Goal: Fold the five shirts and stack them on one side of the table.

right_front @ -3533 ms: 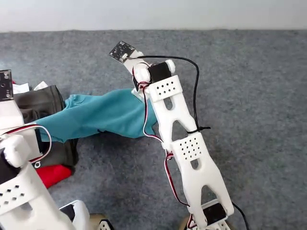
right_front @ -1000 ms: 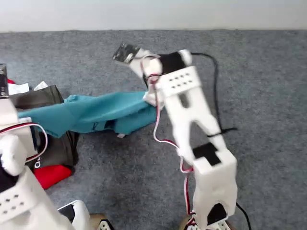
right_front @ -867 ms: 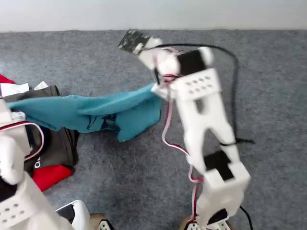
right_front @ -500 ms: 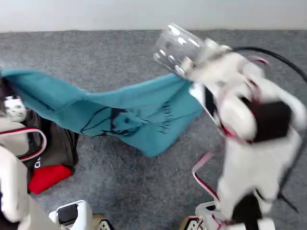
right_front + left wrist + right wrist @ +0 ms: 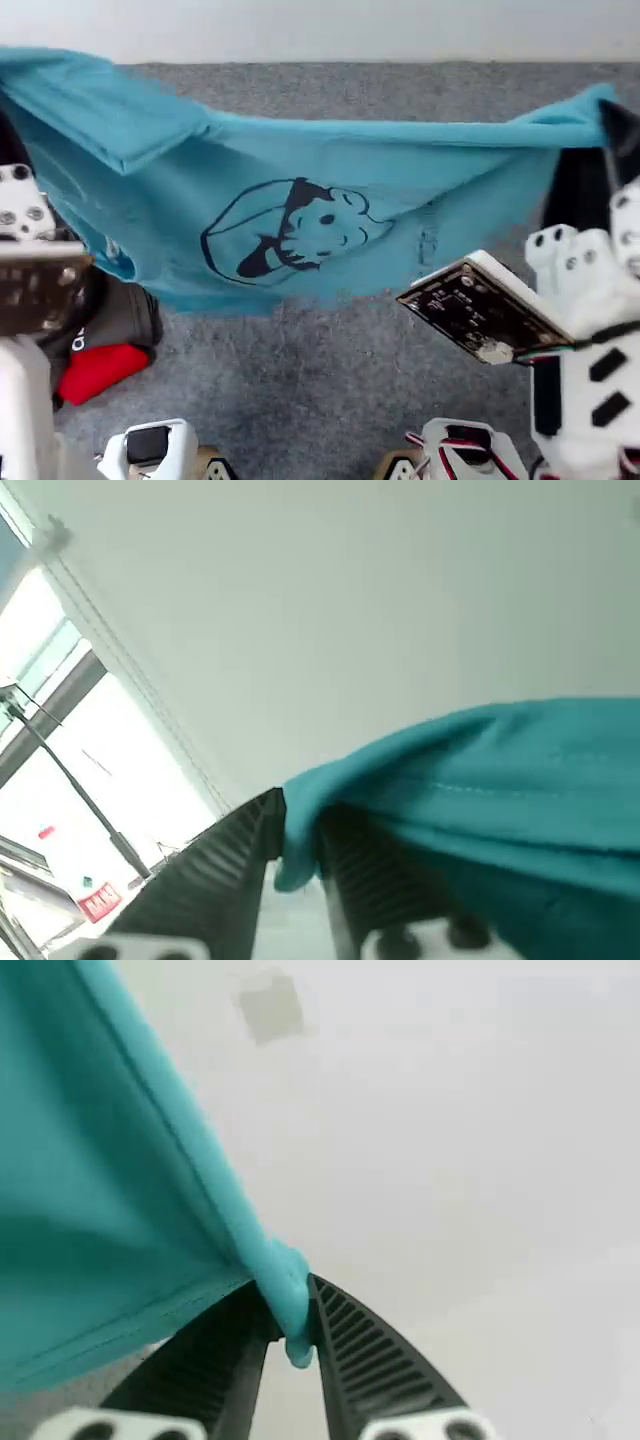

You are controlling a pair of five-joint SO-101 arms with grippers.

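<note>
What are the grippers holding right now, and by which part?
Both hold the teal shirt: left gripper pinches one end's edge, right gripper the opposite end's edge, shirt stretched between them.

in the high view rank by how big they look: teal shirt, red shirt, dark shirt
1. teal shirt, by far.
2. dark shirt, partly hidden.
3. red shirt, also partly hidden.

**Site: indoor robotics test bench**

Grey felt-like table covering [image 5: 300, 390] fills the lower frame; a plain white wall [image 5: 400, 30] runs along the top edge. Exposed circuit board [image 5: 478, 312] sits lower right. Left wrist view takes in a tall framed window [image 5: 50, 760].
</note>
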